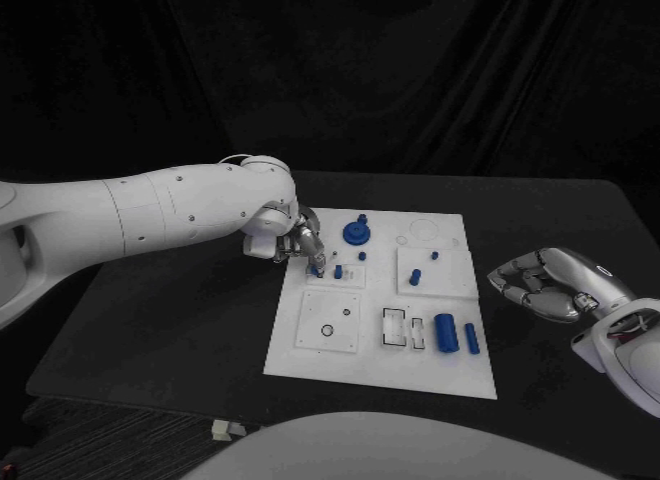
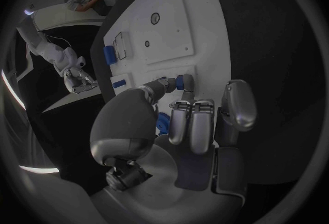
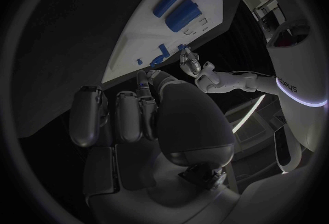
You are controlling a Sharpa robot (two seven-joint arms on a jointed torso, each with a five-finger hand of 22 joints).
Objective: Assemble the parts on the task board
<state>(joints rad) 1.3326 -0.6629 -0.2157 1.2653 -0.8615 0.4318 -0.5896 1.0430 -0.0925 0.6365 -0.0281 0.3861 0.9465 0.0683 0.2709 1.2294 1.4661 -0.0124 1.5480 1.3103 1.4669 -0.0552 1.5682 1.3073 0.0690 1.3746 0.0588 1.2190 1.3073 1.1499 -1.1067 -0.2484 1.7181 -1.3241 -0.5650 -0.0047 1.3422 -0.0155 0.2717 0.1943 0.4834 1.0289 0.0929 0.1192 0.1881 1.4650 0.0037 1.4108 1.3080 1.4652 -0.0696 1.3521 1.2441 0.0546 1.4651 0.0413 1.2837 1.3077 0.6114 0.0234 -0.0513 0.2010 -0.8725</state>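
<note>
My left hand (image 1: 280, 240) pinches a small blue peg (image 2: 182, 82) at its fingertips, over the task board (image 1: 362, 352). I should keep it upright and lower gently. My right hand (image 1: 549, 284) hovers curled, holding nothing, beside the board.

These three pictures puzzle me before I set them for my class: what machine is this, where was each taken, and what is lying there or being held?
It is a robot with two white arms ending in silver hands. One picture looks down from its head; the round ones come from cameras at each wrist. On the black table lies a white rectangular task board with small blue plastic parts, such as a blue cylinder. The left hand pinches a small blue peg in its fingers over the board. The right hand hovers curled beside it, holding nothing.
</note>
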